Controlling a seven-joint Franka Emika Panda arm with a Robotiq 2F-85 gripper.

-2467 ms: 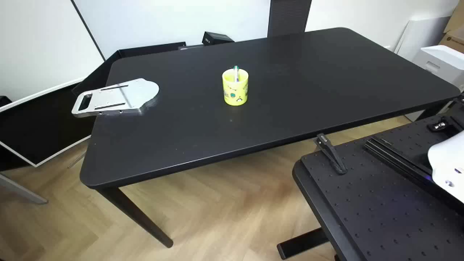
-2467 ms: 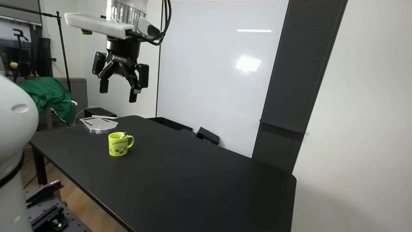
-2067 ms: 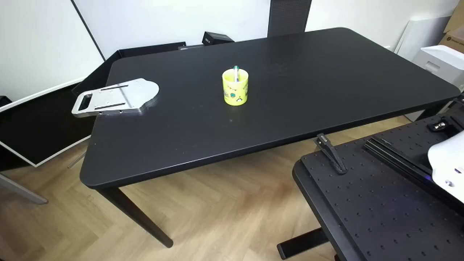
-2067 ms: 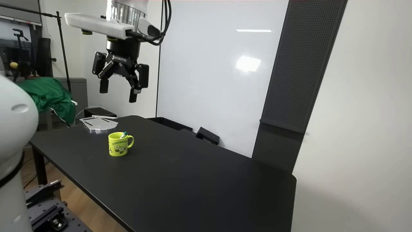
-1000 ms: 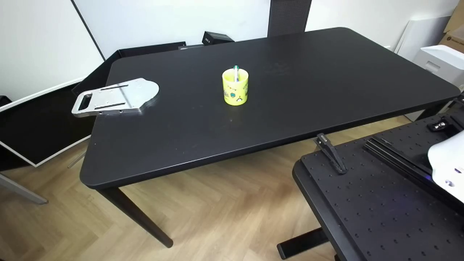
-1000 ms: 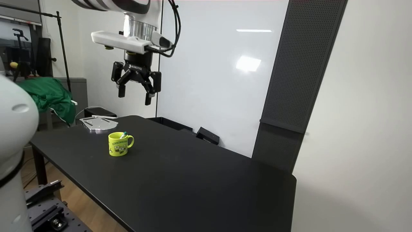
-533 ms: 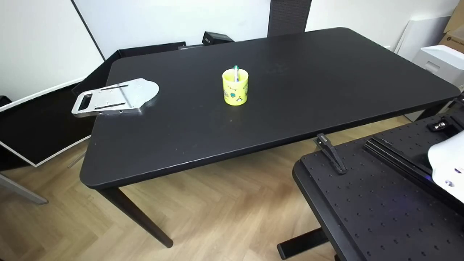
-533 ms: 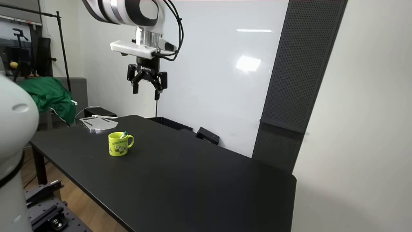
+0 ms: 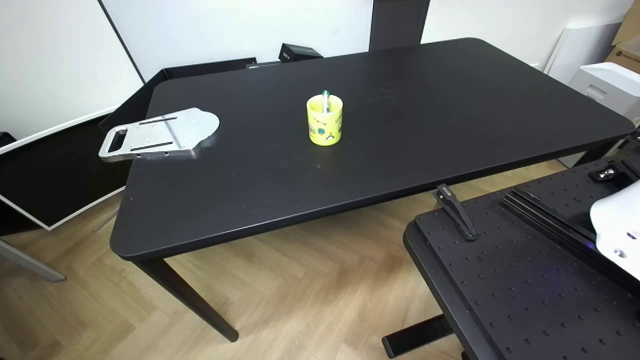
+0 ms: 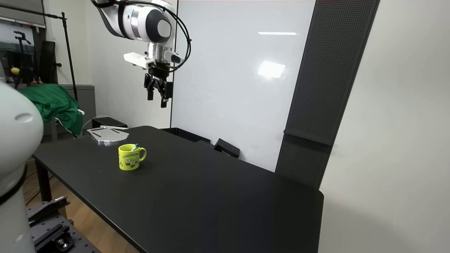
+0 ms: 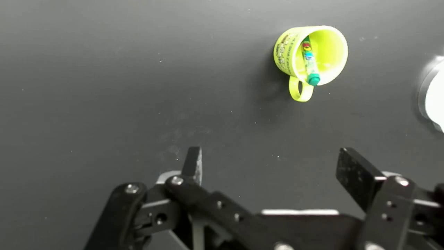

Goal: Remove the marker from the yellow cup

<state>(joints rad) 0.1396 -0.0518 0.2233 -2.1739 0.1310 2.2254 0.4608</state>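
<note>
The yellow cup (image 9: 325, 131) stands upright on the black table, with its handle seen in an exterior view (image 10: 129, 162). The marker (image 9: 326, 103) stands in it, leaning on the rim; its green end pokes out in an exterior view (image 10: 135, 147). In the wrist view the cup (image 11: 285, 52) is at the upper right, and the marker (image 11: 309, 61) shows a pale printed barrel and a green end above the handle. My gripper (image 10: 157, 99) is open and empty, high above the table beyond the cup. In the wrist view the gripper (image 11: 270, 161) has its fingers wide apart.
A flat silver-grey plate tool (image 9: 165, 134) lies at the table's end, overhanging its edge; its rounded end (image 11: 435, 97) shows at the wrist view's right edge. A whiteboard (image 10: 242, 70) stands behind the table (image 10: 211, 196). A black box (image 10: 226, 147) sits beyond the back edge.
In an exterior view my open gripper has moved right and farther from the camera, then slightly back left while turning. The cup, marker and plate tool have not moved.
</note>
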